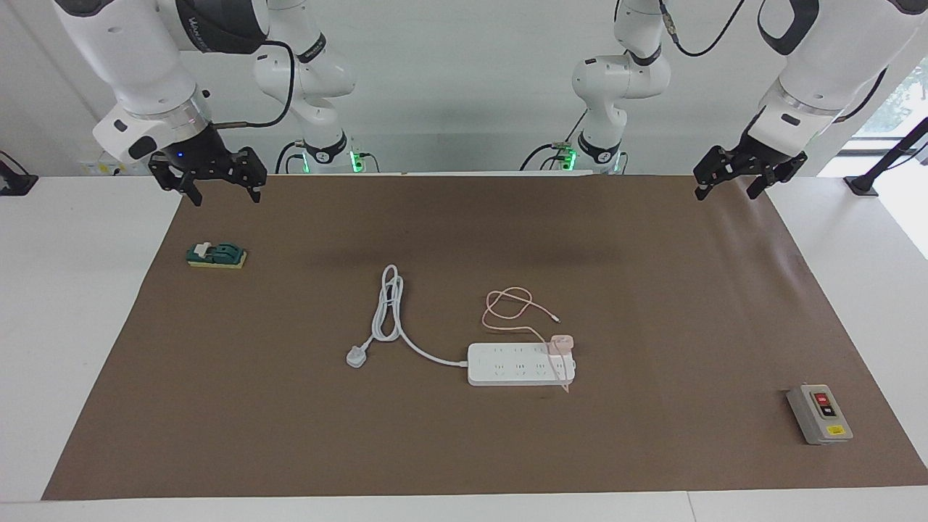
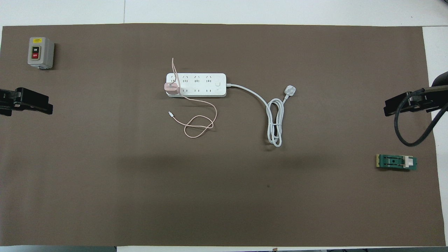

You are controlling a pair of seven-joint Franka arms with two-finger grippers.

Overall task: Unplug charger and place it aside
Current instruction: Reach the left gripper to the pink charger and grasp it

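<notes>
- Charger (image 1: 562, 341) sits plugged into the power strip (image 1: 518, 365), mid-frame on the tabletop (image 1: 652, 290).
- Left gripper (image 1: 725, 181), upper right, jaws apart, empty.
- Right gripper (image 1: 217, 185), upper left, jaws apart, empty.

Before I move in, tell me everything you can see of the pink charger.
The small pale-pink cube-shaped charger sits plugged into the white plastic power strip, at its end toward the left arm. Its thin pink cable crosses the strip, then loops on the brown mat nearer the robots, ending in a small free connector. No hand touches it.
</notes>
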